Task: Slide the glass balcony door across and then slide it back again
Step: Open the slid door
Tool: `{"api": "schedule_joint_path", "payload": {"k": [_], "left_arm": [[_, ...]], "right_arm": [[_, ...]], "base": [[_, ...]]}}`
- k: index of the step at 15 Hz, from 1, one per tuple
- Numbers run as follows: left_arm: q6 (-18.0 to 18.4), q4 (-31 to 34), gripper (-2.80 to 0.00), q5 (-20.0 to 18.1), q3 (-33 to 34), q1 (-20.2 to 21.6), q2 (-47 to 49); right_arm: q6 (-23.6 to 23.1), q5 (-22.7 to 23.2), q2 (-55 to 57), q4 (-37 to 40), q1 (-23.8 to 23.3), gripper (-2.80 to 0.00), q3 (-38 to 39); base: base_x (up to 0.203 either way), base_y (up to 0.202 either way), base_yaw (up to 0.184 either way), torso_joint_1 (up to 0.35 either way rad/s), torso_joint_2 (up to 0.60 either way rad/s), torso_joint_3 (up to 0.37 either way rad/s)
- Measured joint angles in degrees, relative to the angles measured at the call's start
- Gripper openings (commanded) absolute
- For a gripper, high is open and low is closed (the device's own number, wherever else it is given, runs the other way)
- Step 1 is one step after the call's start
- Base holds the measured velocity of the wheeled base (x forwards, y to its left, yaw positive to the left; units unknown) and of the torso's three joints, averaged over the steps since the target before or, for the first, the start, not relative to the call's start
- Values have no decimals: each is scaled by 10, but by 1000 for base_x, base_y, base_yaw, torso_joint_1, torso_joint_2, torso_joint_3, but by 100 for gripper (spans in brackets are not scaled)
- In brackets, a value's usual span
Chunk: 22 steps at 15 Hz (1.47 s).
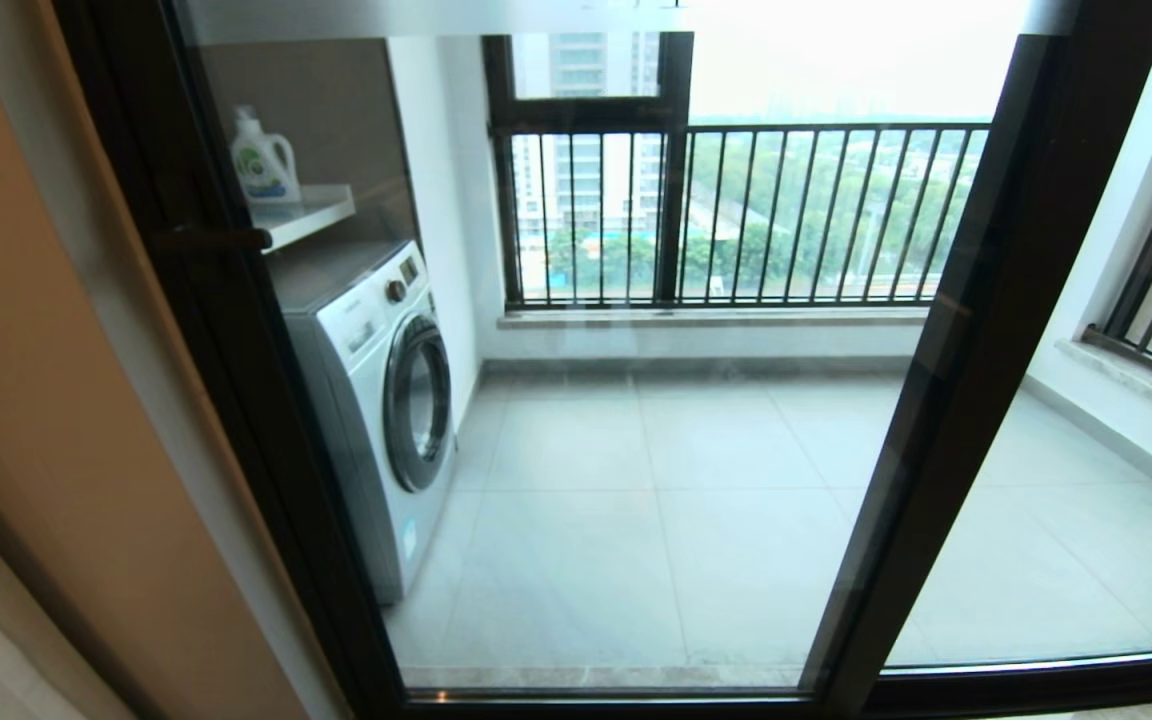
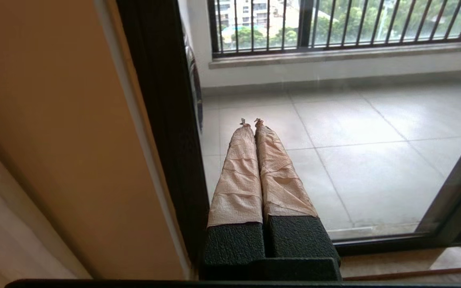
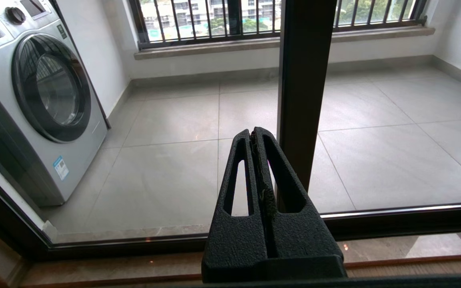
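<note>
Both the left gripper and right gripper, pressed closed and empty, face the dark-framed clear glass balcony door at twelve o'clock, seemingly poised to push.

floor: pale grey tiles, beyond both shut claws
washer: stands on the floor, off to the left of the right claw
shelf: above the washer
bottle: upright on the shelf
</note>
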<state>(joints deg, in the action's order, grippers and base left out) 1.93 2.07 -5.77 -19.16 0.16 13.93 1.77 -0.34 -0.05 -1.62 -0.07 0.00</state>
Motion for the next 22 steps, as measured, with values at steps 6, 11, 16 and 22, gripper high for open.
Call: {"api": "schedule_joint_path", "payload": {"k": [6, 11, 16, 22], "left_arm": [[-74, -225, -280, -21, -152, 0, 370], [-95, -369, -280, -27, -363, 9, 649], [-77, -381, -280, -27, -517, 28, 829], [-68, -344, -280, -28, -652, 101, 949]], "right_arm": [[0, 0, 0, 0, 0, -280, 0], [0, 0, 0, 0, 0, -280, 0], [0, 0, 0, 0, 0, -280, 0], [0, 0, 0, 0, 0, -280, 0]], "base": [[0, 0, 0, 0, 0, 0], [0, 0, 0, 0, 0, 0], [0, 0, 0, 0, 0, 0], [0, 0, 0, 0, 0, 0]]}}
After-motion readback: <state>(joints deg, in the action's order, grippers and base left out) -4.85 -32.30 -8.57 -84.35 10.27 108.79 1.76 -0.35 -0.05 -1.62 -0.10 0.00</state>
